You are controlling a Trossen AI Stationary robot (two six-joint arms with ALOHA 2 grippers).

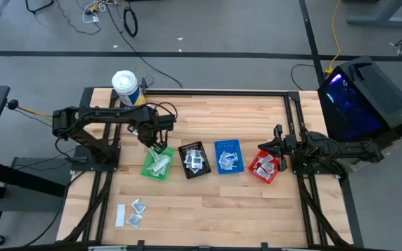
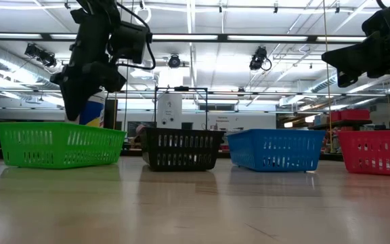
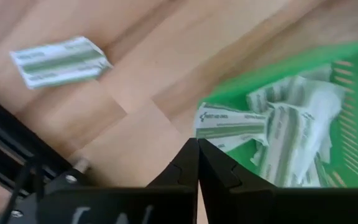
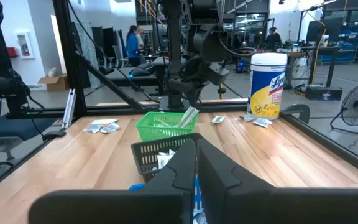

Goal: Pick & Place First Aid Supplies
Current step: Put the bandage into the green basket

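In the high view, four small bins stand in a row on the wooden surface (image 1: 208,202): green bin (image 1: 157,165), black bin (image 1: 194,160), blue bin (image 1: 227,156) and red bin (image 1: 265,167). Each bin has packets inside. The left gripper (image 1: 153,148) hangs over the green bin. The right gripper (image 1: 274,146) waits beside the red bin. Three loose packets (image 1: 132,213) lie near the front edge of the surface, well apart from the bins. A white tub (image 1: 125,86) stands at the back, on the left side.

In the low view, the left gripper (image 2: 73,102) is above the back rim of the green bin (image 2: 56,144).

In the left wrist view, the fingers (image 3: 188,165) are pressed together on the end of a packet. Greenish-printed packets (image 3: 278,121) lie in the green bin (image 3: 353,81), and one more packet (image 3: 59,61) lies on the bare wood.

In the right wrist view, the fingers (image 4: 185,168) of the right gripper are also together, holding nothing.
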